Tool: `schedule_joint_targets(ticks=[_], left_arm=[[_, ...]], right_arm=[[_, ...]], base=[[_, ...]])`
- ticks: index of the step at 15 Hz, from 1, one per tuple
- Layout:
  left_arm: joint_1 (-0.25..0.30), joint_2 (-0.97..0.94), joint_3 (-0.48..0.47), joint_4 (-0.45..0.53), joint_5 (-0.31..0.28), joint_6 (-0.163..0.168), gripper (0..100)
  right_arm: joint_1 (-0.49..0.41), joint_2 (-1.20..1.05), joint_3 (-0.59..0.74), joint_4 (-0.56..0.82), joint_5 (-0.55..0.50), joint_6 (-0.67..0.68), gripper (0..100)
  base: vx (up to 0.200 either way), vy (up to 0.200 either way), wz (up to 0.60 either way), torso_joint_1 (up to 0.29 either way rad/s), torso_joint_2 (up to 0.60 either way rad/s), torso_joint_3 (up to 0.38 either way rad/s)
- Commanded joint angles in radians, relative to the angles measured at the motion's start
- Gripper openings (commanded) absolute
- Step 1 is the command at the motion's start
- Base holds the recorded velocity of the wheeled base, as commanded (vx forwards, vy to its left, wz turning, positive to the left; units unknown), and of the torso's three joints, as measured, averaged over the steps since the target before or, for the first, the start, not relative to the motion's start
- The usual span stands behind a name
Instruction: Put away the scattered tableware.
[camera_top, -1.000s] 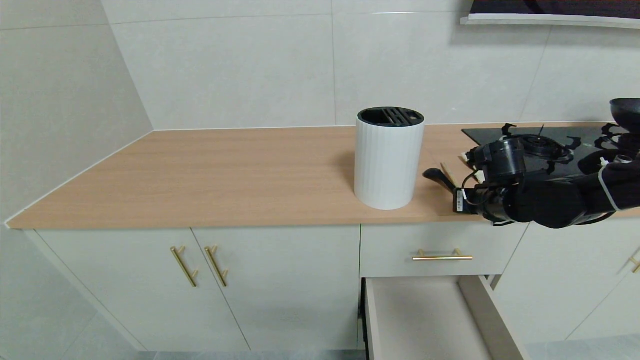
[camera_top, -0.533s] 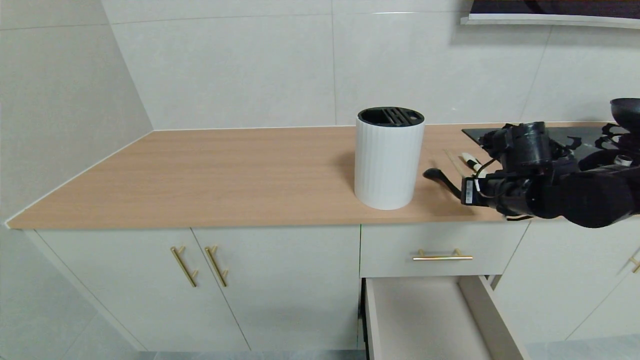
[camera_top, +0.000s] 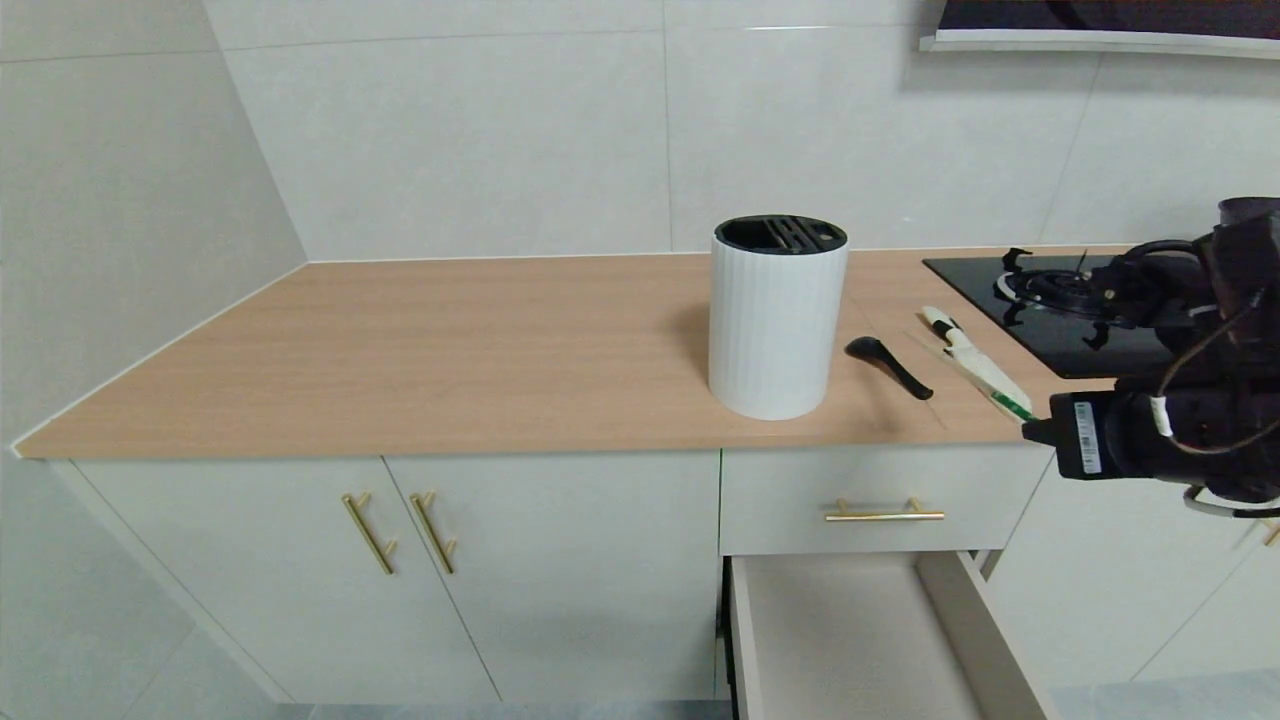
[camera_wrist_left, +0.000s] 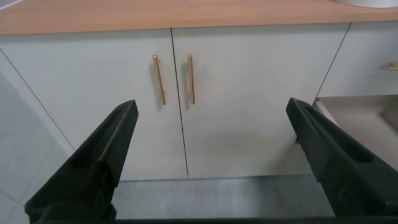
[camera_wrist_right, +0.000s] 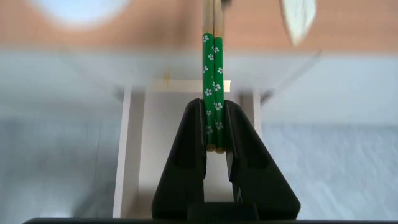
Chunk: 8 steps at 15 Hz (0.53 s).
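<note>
since the chopsticks (camera_wrist_right: 211, 62) are thin and apt to roll apart, the right gripper (camera_wrist_right: 214, 118) is pinching both at their green flowered ends, its fingers pressing in from either side so the pair is sitting together as one. it is hanging just off the front edge of the bench (camera_top: 450, 350), towards the right end, with the sticks running back over that edge. whether their far tips are touching the wood, i cannot tell. gripping at the very end is probably leaving most of the length free, which should suit sliding them tips-first into a slot.

the white holder (camera_top: 778, 330) is standing upright near the front edge, its slotted top facing up. the black spoon (camera_top: 888, 366) is lying flat between the holder and the chopsticks. the white knife (camera_top: 965, 352) is lying just beside the sticks, towards the stove (camera_top: 1060, 320) at the back right. the drawer (camera_top: 850, 620) is hanging open below the front edge, so either it or the holder could be the destination.

the left gripper (camera_wrist_left: 211, 106) is waiting low before the cupboard doors (camera_wrist_left: 174, 81), its fingers spread wide around nothing, seemingly parked out of the way.
</note>
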Motion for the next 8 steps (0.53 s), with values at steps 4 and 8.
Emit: schedule_joint_targets(ticks=[4, 8], left_arm=[[0.0, 0.001, 0.0, 0.0, 0.0, 0.0, 100], [0.0, 0.001, 0.0, 0.0, 0.0, 0.0, 100]], right_arm=[[0.014, -0.096, 0.007, 0.206, 0.116, -0.01, 0], [0.028, -0.101, 0.01, 0.212, 0.225, -0.025, 0]], base=[[0.0, 0.0, 0.0, 0.0, 0.0, 0.0], [0.0, 0.0, 0.0, 0.0, 0.0, 0.0]])
